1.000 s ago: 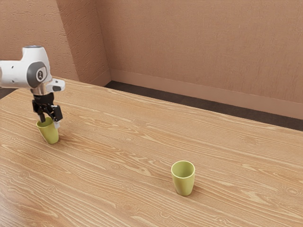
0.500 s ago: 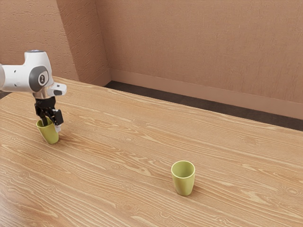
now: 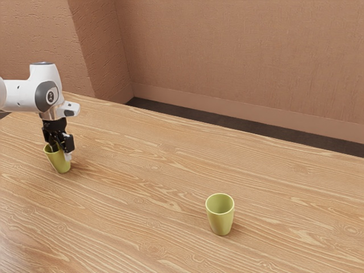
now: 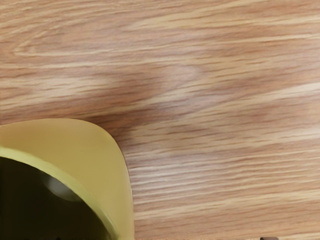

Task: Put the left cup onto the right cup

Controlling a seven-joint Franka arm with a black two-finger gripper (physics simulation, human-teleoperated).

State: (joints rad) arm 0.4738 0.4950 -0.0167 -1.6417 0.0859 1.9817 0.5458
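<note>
The left cup [image 3: 58, 160], olive green, stands on the wooden table [image 3: 170, 170] at the exterior view's left. My gripper [image 3: 60, 148] is down at its rim: one finger sits over the cup's mouth and the other just outside its wall on the side facing the right cup. The fingers stand apart, open, astride the rim. The wrist view has that cup's rim and dark inside [image 4: 60, 180] directly under my hand. The right cup [image 3: 219, 213], same colour, stands upright far off toward the exterior view's right, nearer the front.
Bare wood grain lies between the two cups. A brown wall and a dark floor strip [image 3: 256, 126] run behind the table's far edge.
My hand has come down a little onto the left cup's rim, most of it in the first half second. Both cups stay where they were.
</note>
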